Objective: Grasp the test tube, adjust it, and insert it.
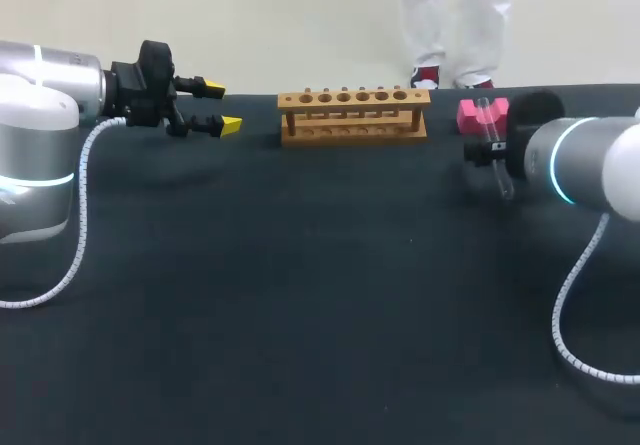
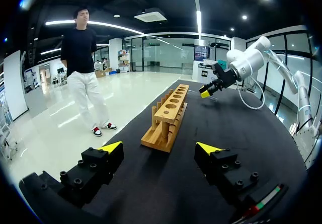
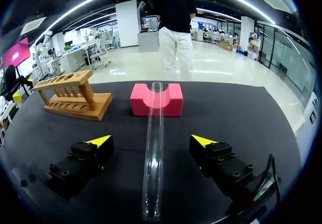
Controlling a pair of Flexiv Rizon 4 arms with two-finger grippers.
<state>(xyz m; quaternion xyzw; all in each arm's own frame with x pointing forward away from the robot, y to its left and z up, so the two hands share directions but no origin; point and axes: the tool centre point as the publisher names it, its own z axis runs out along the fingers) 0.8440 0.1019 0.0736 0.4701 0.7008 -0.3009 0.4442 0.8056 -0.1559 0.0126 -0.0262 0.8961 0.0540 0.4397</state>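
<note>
Straddling test tube (image 3: pixel 153 176), rt claw (image 3: pixel 151 141) released, tube prob. on pink block (image 3: pixel 172 101), lt claw (image 2: pixel 160 147) released near rack (image 2: pixel 168 114)

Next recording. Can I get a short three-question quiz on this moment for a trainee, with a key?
1. True or false: the right end effector is shut on the test tube.
2. Fill in: the wooden rack holds ___ tubes.
3. One end of the test tube rests on: A the wooden rack; B the pink block; C a metal tray.
Key: 1 false, its fingers stand apart on either side of the tube; 2 no; 3 B.
</note>
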